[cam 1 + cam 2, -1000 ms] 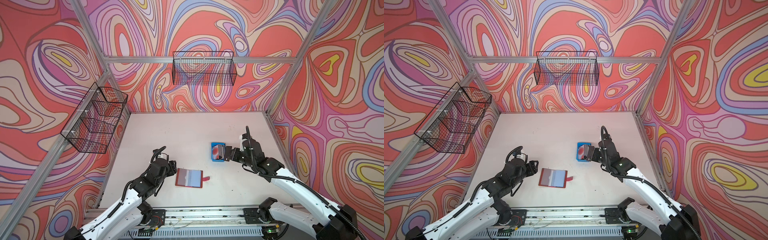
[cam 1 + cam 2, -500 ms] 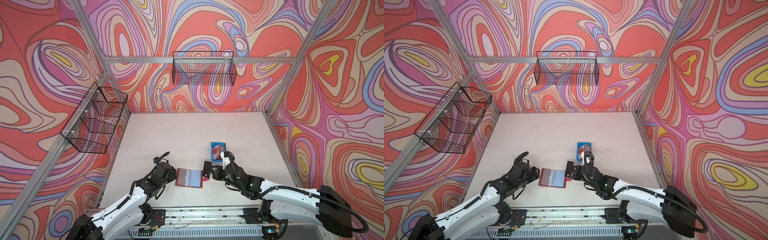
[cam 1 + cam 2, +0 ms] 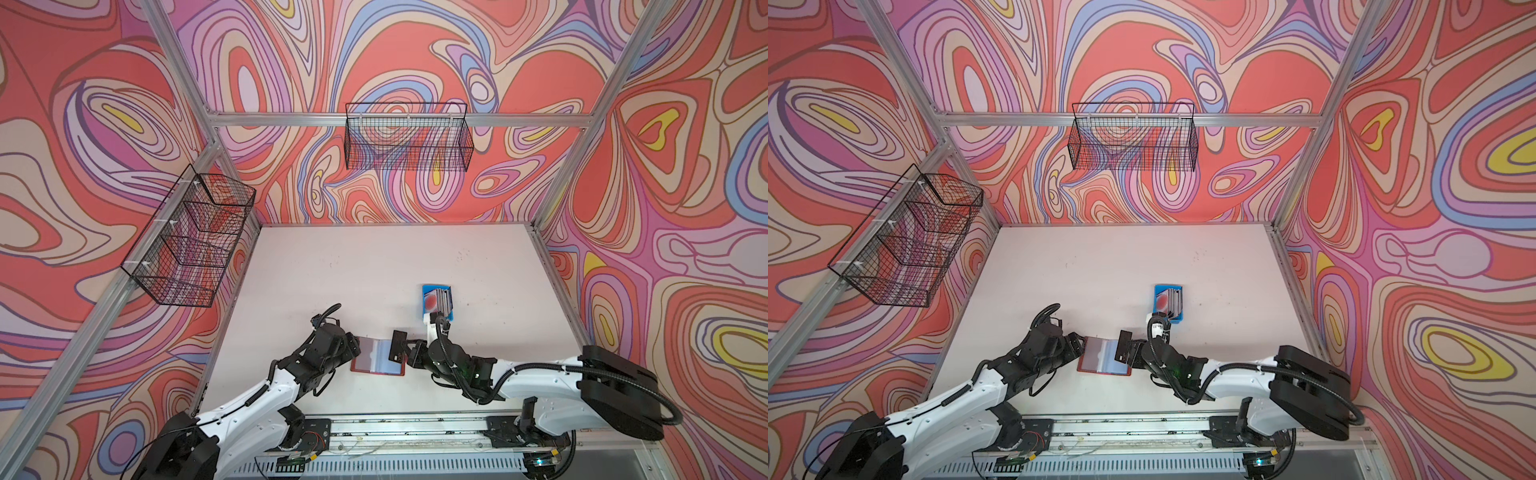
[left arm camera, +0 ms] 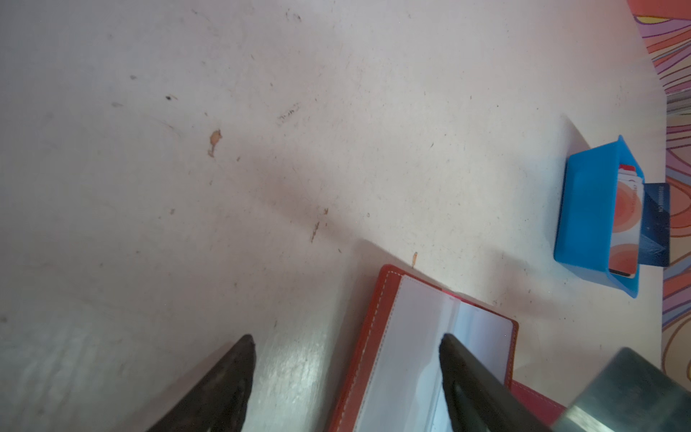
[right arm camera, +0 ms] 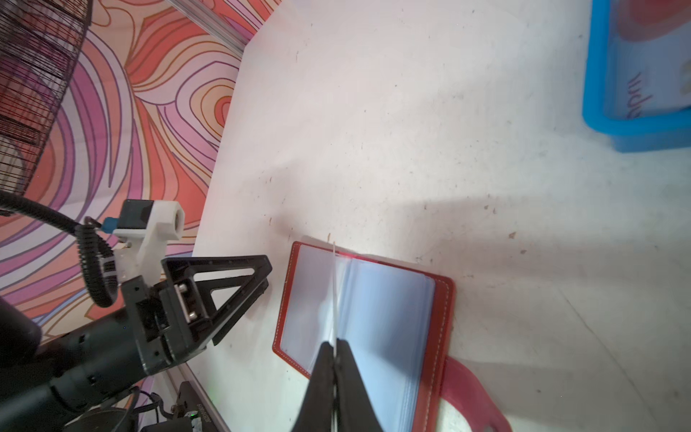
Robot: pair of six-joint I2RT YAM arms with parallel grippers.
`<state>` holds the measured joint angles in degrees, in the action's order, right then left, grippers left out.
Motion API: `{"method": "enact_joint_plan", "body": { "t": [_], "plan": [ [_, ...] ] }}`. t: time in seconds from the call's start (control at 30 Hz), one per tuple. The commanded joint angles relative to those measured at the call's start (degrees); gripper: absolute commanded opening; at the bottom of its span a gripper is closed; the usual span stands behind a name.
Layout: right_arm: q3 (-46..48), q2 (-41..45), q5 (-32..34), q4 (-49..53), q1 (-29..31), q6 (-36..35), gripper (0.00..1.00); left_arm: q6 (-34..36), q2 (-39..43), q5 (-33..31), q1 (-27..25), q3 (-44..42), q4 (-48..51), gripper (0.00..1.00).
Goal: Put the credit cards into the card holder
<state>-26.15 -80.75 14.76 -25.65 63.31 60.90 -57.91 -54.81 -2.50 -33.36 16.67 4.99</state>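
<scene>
Right wrist | right gripper (image 5: 334, 348) clamped on thin card (image 3: 397, 345) | left gripper (image 4: 346, 359) apart | stitched red card holder (image 5: 443, 299)

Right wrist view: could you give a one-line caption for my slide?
Right end effector, shut on a card, holds it edge-on over the open card holder.

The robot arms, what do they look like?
The left arm and right arm have white shells with black joints. Black ribbed cables loop beside each wrist. The left gripper has black triangular open-frame fingers and a white camera mount; the right gripper has black tapered ones.
</scene>
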Motion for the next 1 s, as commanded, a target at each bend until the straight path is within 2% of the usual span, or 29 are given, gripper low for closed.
{"method": "enact_joint_plan", "body": {
  "t": [0.0,0.2,0.57,0.6,0.8,0.97],
  "plan": [
    [-2.45,-4.26,-1.28,-5.38,0.58,1.75,0.00,-0.89,-0.45,2.30,0.32,-1.36,-4.34,0.82],
    [-4.58,-9.38,-2.38,-7.62,1.00,2.84,0.00,-1.19,-1.87,3.97,0.37,-1.64,-5.80,0.82],
    [-5.79,-13.79,-2.59,-7.14,1.02,6.37,0.00,-1.76,-3.42,5.74,0.37,-1.08,-5.99,0.81],
    [-5.80,-13.97,-2.55,-7.22,1.02,6.64,0.00,-1.84,-3.54,5.96,0.39,-0.91,-5.49,0.78],
    [-5.32,-15.35,-2.93,-7.56,1.03,8.61,0.00,-3.75,-5.52,9.47,0.40,0.38,-3.61,0.40],
    [-5.15,-16.27,-3.23,-7.27,1.02,9.96,0.00,-4.49,-9.68,13.43,0.36,0.34,-6.36,0.30]
  ]
}}
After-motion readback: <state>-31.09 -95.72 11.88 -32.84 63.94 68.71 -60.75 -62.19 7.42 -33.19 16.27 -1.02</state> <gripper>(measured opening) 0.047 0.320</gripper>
